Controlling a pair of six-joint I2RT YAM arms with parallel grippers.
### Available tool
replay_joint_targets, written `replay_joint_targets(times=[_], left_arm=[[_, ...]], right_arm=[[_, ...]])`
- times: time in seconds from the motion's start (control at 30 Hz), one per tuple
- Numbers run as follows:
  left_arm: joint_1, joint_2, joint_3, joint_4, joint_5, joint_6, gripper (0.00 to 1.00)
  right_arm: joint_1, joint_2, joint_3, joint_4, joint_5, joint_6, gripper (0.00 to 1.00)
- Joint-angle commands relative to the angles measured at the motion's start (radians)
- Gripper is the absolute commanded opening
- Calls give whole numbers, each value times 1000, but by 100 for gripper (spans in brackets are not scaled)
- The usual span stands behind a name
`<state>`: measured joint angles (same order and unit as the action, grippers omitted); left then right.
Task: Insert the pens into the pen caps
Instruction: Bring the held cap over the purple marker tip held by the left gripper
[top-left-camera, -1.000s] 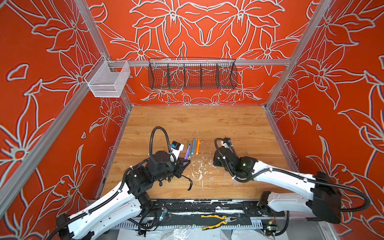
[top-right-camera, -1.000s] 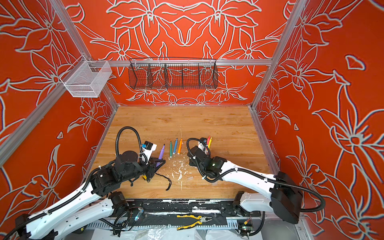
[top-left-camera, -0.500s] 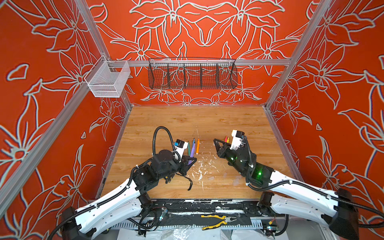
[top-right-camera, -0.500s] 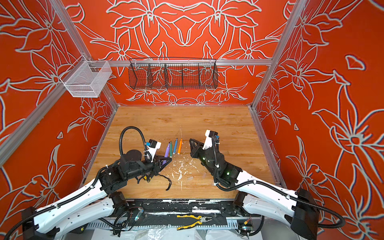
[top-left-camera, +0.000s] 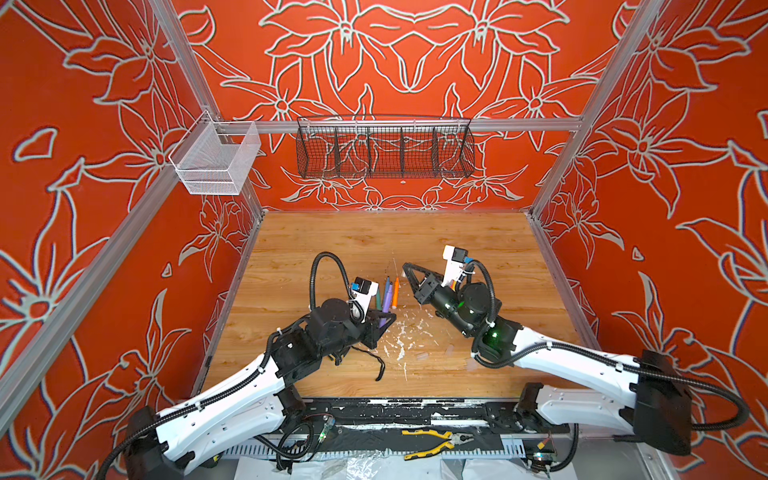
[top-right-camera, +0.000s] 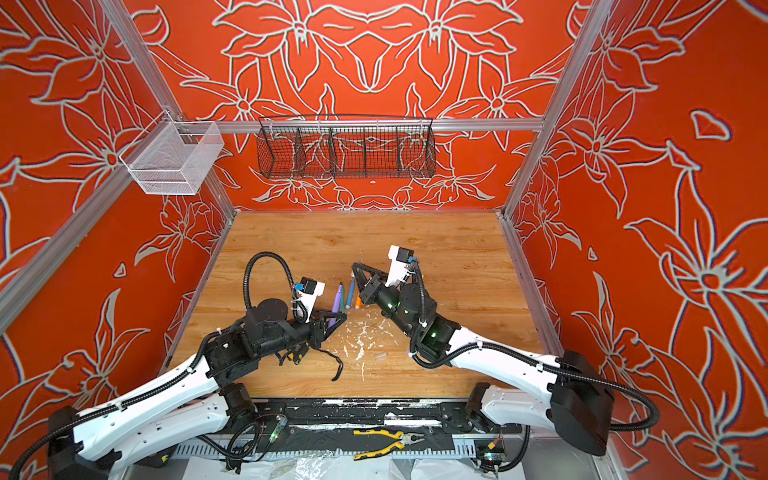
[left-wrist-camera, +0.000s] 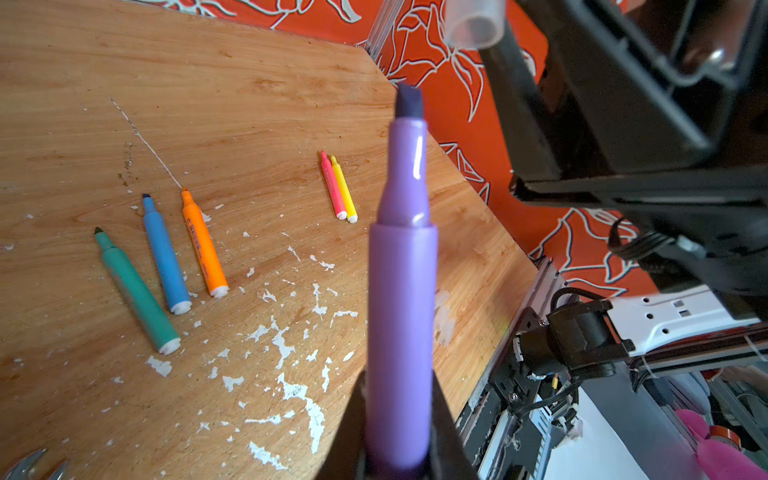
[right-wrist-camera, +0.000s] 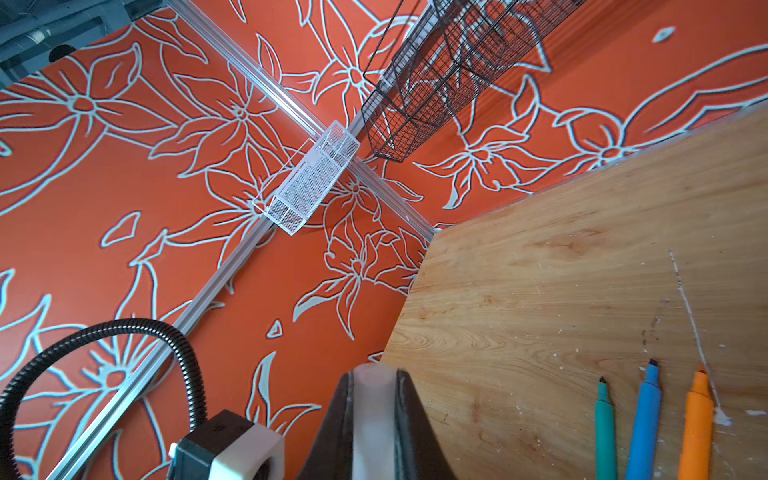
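Note:
My left gripper is shut on the lower barrel of a purple pen, whose dark tip points up and away. In both top views it hovers over the near middle of the table. My right gripper is shut on a clear pen cap. That cap hangs above and beyond the purple tip, apart from it. The teal pen, blue pen and orange pen lie side by side. A pink pen and a yellow pen lie further off.
White paint flecks and a loose black cable lie on the wood. A faint clear cap rests near the right arm. Yellow pliers sit on the front rail. A black wire basket and a white mesh basket hang on the walls.
The right gripper has risen off the table and swung left with the cap. The left gripper has shifted slightly right and forward with the purple pen.

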<state>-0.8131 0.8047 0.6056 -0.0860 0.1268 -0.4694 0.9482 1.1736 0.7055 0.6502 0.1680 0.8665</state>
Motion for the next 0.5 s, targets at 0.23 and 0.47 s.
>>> replay_joint_targets(times=[0.23, 0.47], left_arm=[[-7, 5, 35, 40, 3, 7, 0], [-8, -1, 27, 43, 3, 7, 0]], right_arm=[[4, 35, 41, 85, -73, 10, 10], [7, 75, 57, 67, -67, 22, 9]])
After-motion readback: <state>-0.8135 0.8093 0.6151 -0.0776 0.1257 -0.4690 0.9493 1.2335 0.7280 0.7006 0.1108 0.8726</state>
